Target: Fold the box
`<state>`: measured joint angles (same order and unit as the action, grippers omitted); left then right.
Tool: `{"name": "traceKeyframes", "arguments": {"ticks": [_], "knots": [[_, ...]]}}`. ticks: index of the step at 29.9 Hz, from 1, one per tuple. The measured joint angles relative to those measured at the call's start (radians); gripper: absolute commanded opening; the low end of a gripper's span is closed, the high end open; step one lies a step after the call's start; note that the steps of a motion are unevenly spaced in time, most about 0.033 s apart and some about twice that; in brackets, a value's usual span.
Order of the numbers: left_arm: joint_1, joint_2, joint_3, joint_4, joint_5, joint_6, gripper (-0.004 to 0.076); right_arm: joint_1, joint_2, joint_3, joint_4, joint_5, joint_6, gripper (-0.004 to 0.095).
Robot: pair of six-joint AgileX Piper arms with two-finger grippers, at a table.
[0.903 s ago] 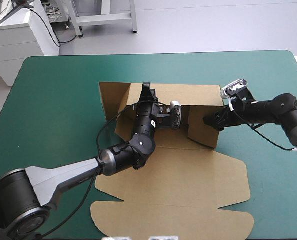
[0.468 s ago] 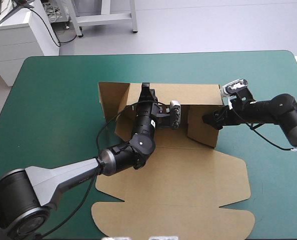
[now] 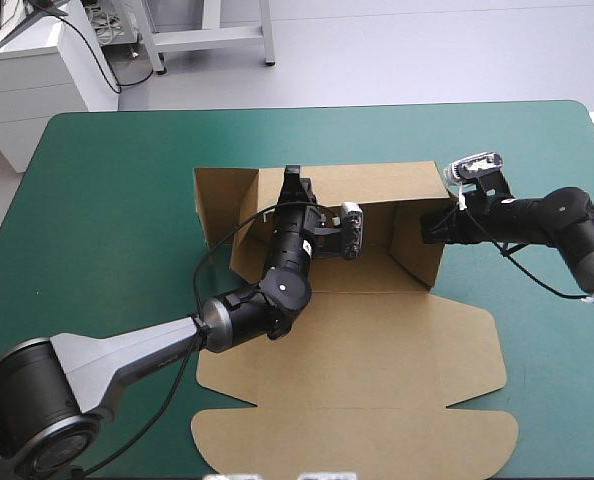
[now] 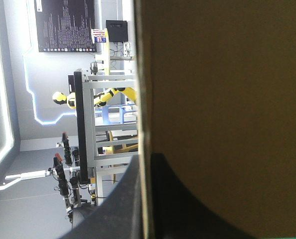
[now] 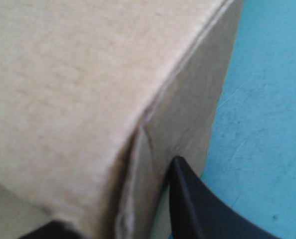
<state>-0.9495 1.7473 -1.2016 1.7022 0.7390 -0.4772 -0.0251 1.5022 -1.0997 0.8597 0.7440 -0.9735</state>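
Observation:
The brown box lies mid-table with its wide lid flat toward the near edge. Its back wall stands raised, and so does the right side wall. My left gripper reaches from inside the box to the back wall's top edge. In the left wrist view that gripper is shut on the box, one black finger on each face of the board. My right gripper is at the right wall's far corner. In the right wrist view it holds the board corner between its fingers.
The lid's rounded flaps reach almost to the table's near edge. A loose side flap stands at the back wall's left end. Teal-green cover shows on both sides of the box.
The right gripper has closed on the right wall and drawn it outward, from leaning inward to nearly upright. The whole sheet shifted slightly right. The left arm stayed put.

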Motion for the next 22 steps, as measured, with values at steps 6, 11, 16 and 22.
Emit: {"name": "traceKeyframes", "arguments": {"ticks": [6, 11, 16, 22], "knots": [[-0.002, -0.001, 0.000, 0.006, -0.010, 0.000, -0.0008, 0.011, 0.000, 0.000, -0.015, -0.048, -0.003, 0.0004], [-0.002, -0.001, 0.000, -0.003, -0.008, 0.000, -0.0008, 0.030, 0.000, -0.002, -0.045, -0.069, 0.008, 0.0004], [-0.002, -0.001, 0.000, -0.003, -0.009, 0.000, -0.0008, 0.037, -0.003, -0.010, -0.122, -0.072, 0.059, 0.0004], [-0.002, -0.001, 0.000, 0.000, -0.009, 0.000, -0.0008, 0.046, -0.005, -0.017, -0.172, -0.073, 0.089, 0.0005]]}}
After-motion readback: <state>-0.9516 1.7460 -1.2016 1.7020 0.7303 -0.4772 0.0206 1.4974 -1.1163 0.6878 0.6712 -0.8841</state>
